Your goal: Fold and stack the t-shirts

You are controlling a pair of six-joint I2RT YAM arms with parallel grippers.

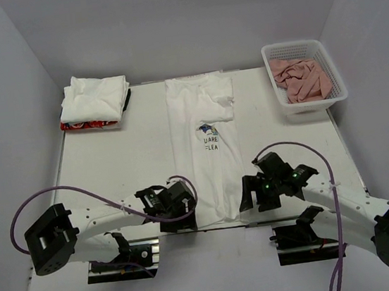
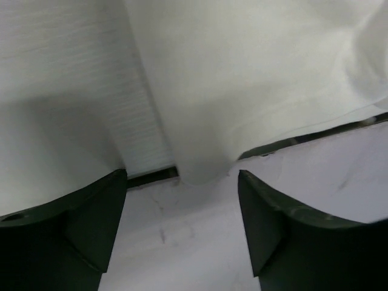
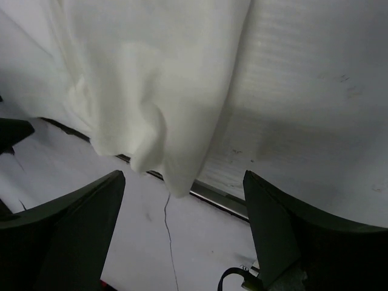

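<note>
The printed t-shirt (image 1: 207, 151) lies as a long narrow strip down the middle of the surface (image 1: 111, 163), hem drooping over the near edge. Soft, light, floppy, I'd say; best pinched at its two hem corners. The left hand (image 1: 179, 205) and right hand (image 1: 252, 194) flank those corners, both spread wide, holding nothing. Only the wrist views show the overhang; only overhead shows the folded stack (image 1: 93, 101) far left.
</note>
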